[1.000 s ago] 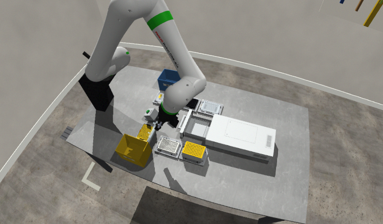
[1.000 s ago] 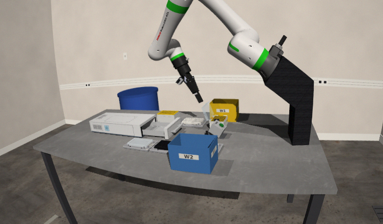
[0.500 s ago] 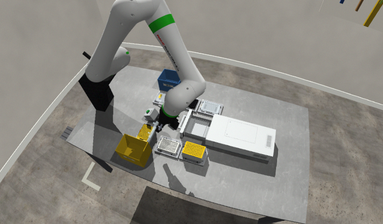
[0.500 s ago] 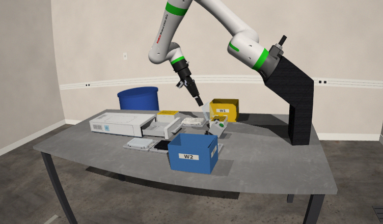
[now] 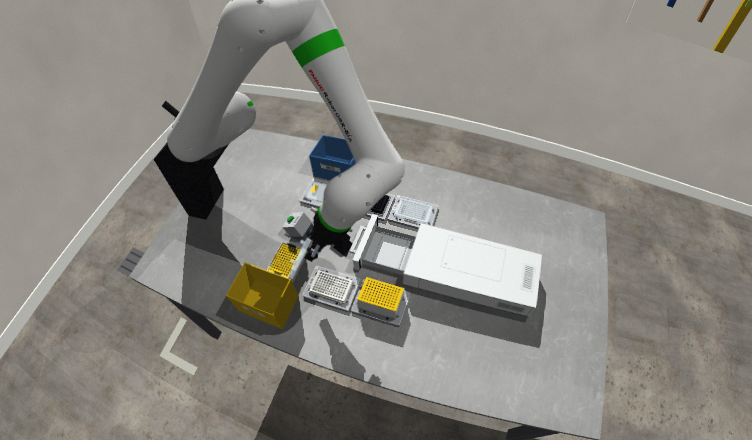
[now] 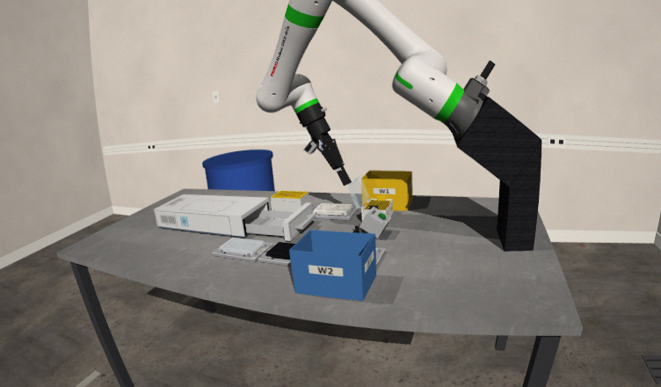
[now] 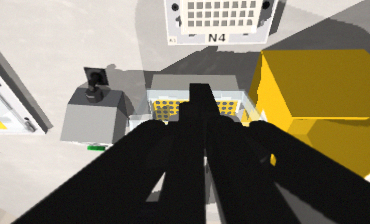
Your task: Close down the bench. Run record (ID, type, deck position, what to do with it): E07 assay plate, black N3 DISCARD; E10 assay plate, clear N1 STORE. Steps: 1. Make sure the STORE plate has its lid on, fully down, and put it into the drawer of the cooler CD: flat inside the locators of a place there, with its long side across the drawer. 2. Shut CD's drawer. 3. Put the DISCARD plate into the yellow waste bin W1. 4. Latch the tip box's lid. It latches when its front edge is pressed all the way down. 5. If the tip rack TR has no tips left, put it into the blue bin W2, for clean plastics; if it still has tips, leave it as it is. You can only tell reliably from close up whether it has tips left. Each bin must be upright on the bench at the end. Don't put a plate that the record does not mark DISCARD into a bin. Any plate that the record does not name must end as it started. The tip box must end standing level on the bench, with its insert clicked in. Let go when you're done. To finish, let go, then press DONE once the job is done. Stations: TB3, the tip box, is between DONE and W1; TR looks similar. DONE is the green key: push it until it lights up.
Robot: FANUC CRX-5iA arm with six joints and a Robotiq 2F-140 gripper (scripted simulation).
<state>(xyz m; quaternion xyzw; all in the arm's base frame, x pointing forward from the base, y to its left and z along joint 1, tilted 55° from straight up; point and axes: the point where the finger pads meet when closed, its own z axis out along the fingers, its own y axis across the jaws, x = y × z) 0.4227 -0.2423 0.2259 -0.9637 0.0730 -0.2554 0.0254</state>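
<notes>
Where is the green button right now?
In the top view, the green button sits on a small grey box left of the gripper, just behind the tip box by the yellow bin.

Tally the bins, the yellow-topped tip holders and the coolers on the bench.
Bins: 2, the yellow bin and the blue bin
Yellow-topped tip holders: 2, the tip box and the tip rack
Coolers: 1, the white cooler
Total: 5

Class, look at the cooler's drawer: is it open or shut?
Open. The drawer stands pulled out from the cooler, its tray exposed from above, with no plate visible inside it.
</notes>
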